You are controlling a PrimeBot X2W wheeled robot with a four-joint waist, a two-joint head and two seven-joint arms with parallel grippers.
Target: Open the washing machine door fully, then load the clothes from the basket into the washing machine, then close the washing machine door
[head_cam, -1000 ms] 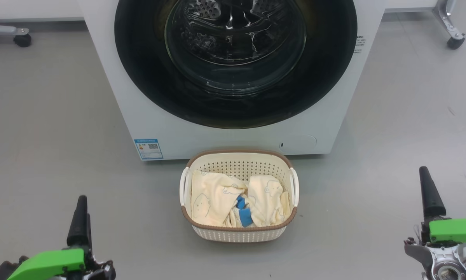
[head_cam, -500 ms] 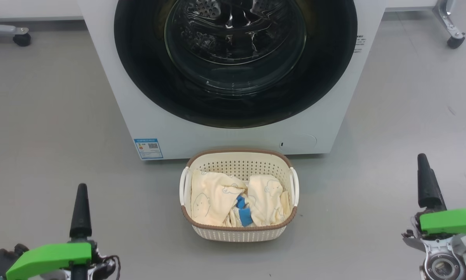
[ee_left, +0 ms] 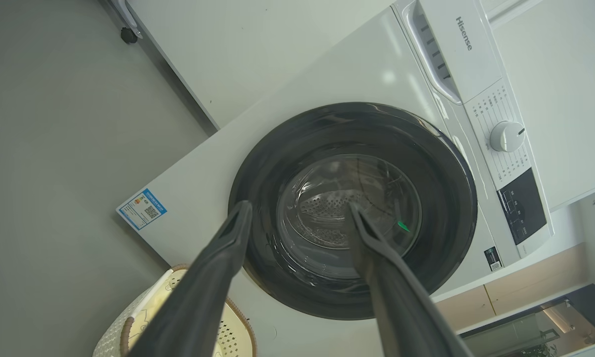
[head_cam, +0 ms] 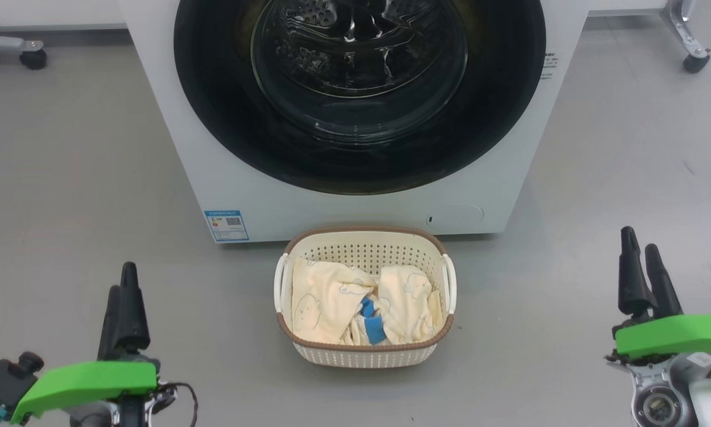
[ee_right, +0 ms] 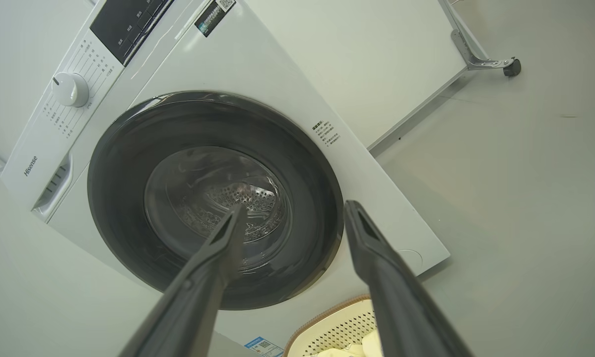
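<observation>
**Both grippers spread and empty; clothes in the basket, door shut**

Nearest, the left gripper [head_cam: 121,280] hangs above the grey floor [head_cam: 82,178] with its two dark fingers spread and nothing between them. The left wrist view shows the gap plainly. The right gripper [head_cam: 639,239] is likewise spread and empty, and its fingertips reach a little further forward than the left gripper's. Neither touches anything.

Between the two, well apart from both, the basket [head_cam: 364,359] stands on the floor, to the right of the left gripper and to the left of the right one. The clothes [head_cam: 325,296] lie bundled inside it, pale yellow fabric with faint animal outlines and a blue patch near the middle.

Just beyond the basket's far rim stands the washing machine [head_cam: 355,213], ahead of both grippers. Whether the basket touches its white front cannot be told. A blue label [head_cam: 226,226] sits at the machine's lower corner, ahead of the left gripper and slightly to its right.

The washing machine door [head_cam: 497,89] is closed, with its wide black rim lying flush on the front. The perforated drum [head_cam: 316,9] shows through the glass. Both grippers point toward this door in their wrist views. Higher on the machine are a white dial [ee_left: 505,136] and a dark panel.

Furthest off, a castor [head_cam: 34,60] stands by the wall far to the left gripper's side, and another castor [head_cam: 694,64] stands far to the right gripper's side.
</observation>
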